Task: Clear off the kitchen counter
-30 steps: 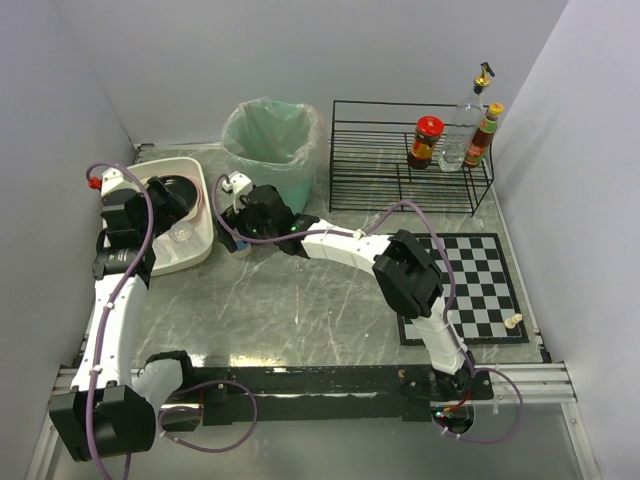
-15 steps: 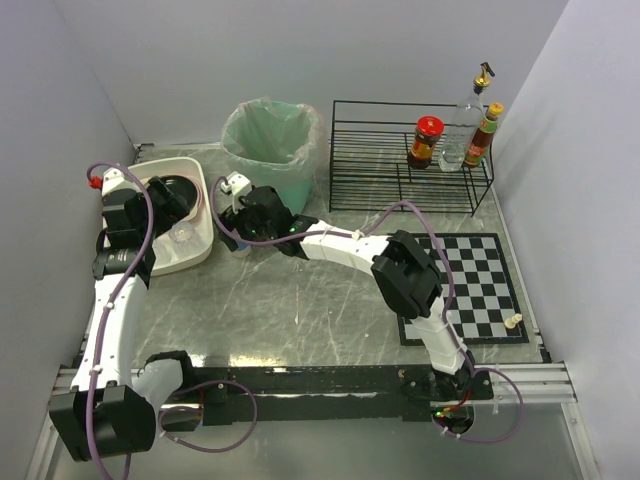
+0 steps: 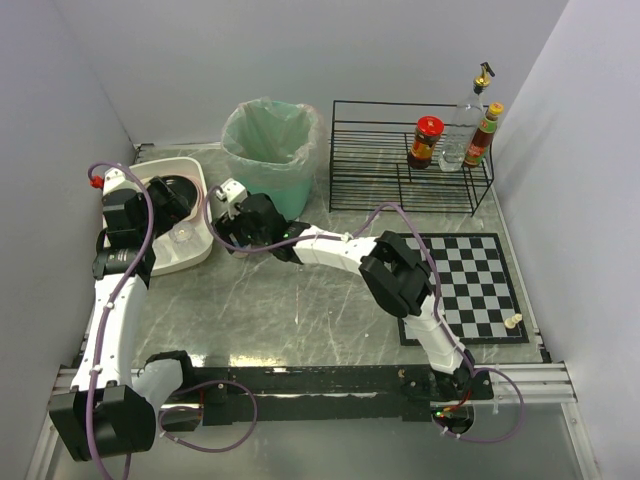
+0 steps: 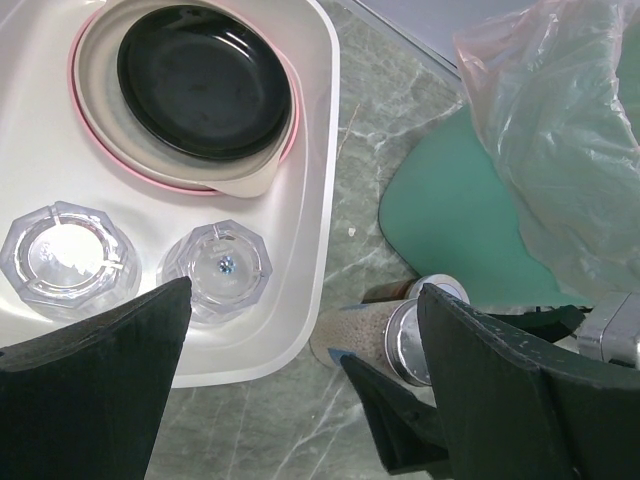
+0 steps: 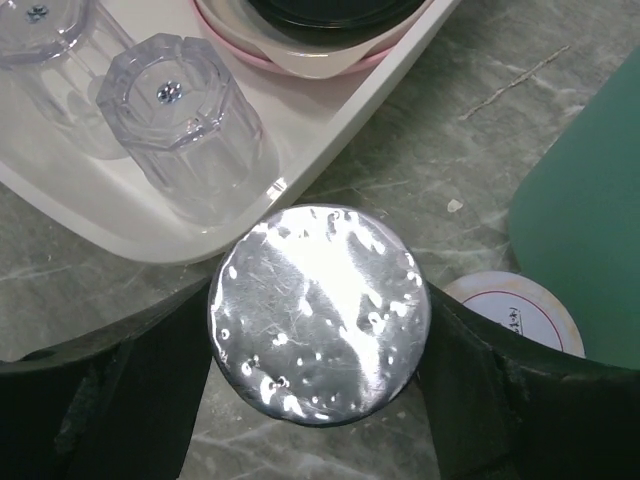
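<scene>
Grey marble bench (image 3: 300, 300) runs under both arms. Far left, a white tub (image 4: 312, 180) holds a black bowl (image 4: 205, 80) on a plate (image 4: 250, 180) plus two clear glasses (image 4: 68, 250). Bottles (image 3: 426, 142) in the wire rack (image 3: 365, 150) have labels too small to read. Right jaws are closing around a silver-lidded shaker (image 5: 320, 310) beside the tub, and left jaws gape wide, gripping nothing.

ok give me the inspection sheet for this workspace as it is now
surface: grey marble counter, one pale speck by the shaker
job's things: metal-capped shaker and a second container stand beside the white tub; tub holds a black plate, two glasses
clutter: lined green bin, wire rack with three bottles, checkered mat with small beige piece
grippers: left gripper open over the tub; right gripper fingers flank the shaker, grip unclear
cables: purple cables along both arms
surroundings: plain walls on three sides
</scene>
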Controlling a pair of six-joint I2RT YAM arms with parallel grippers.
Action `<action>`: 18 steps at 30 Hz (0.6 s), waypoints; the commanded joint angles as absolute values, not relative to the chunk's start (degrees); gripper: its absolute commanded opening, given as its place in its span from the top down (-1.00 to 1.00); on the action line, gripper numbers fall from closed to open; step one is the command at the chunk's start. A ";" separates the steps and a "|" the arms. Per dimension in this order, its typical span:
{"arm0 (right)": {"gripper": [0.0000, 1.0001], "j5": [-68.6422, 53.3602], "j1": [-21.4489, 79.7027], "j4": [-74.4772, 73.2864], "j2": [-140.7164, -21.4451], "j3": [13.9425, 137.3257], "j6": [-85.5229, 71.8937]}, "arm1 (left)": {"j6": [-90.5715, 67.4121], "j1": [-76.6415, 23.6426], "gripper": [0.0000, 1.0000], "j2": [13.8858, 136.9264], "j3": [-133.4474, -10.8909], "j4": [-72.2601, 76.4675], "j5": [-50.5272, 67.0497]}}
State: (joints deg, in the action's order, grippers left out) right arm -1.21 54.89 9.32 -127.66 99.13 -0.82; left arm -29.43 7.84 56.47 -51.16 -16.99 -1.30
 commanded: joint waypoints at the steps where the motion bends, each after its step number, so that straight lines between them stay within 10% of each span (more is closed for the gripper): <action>1: -0.51 -1.14 55.20 11.51 -128.76 100.37 -0.53 | -29.00 8.17 -0.99 56.42 -52.21 -14.41 -0.53; 18: 0.48 -11.95 55.20 21.53 -110.94 83.07 -2.28 | -28.83 8.17 -0.99 56.43 -52.12 -14.41 -0.53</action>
